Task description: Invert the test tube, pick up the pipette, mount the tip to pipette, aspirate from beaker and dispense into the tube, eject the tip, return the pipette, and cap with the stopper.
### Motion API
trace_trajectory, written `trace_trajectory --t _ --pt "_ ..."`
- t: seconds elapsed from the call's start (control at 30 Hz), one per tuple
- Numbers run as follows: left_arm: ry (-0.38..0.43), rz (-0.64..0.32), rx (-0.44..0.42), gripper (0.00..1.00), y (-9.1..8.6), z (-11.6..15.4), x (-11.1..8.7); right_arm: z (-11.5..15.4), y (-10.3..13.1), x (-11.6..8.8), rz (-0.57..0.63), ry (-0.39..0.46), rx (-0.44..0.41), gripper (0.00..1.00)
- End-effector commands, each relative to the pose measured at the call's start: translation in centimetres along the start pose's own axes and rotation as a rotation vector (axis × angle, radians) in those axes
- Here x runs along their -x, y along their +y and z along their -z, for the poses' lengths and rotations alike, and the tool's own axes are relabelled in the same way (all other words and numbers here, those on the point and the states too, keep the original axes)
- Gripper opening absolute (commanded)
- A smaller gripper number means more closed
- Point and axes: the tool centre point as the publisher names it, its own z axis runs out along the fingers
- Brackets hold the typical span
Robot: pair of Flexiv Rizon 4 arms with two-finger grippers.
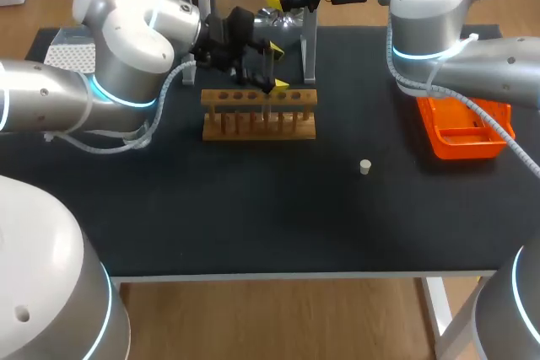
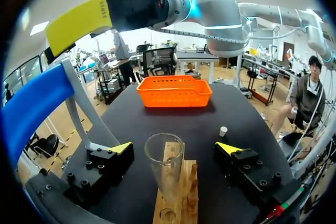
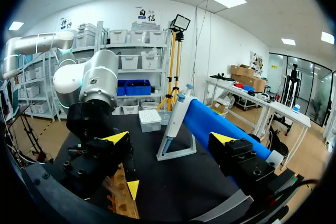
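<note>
Tube (image 2: 164, 167) midway between left hand's (image 2: 175, 148) fingers (image 2: 229, 148)

From above, the left arm's grey elbow covers part of the white perforated tip box (image 1: 66, 55) at the counter's back corner. The right forearm cuts across the orange plastic basket (image 1: 462, 132). Seen from the left wrist, the light wooden tube rack (image 2: 176, 192) runs off the edge. The clear glass test tube (image 2: 164, 158) is nearly lost from overhead, and the small white stopper (image 1: 364, 167) is too tiny for detail.
</note>
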Motion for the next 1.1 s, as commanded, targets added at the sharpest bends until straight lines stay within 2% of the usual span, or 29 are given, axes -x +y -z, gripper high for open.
trace_trajectory --t 0.03,0.47,1.1 --pt "0.013 -0.002 0.004 1.0 0.11 -0.33 0.18 0.06 0.01 -0.02 0.0 0.0 -0.001 1.0" --pt "0.037 -0.007 0.013 1.0 0.34 -0.95 0.17 0.06 0.01 -0.02 0.0 0.0 -0.001 1.0" --pt "0.029 -0.003 0.03 1.0 0.36 -0.96 0.16 0.06 0.01 -0.02 0.0 0.0 -0.001 1.0"
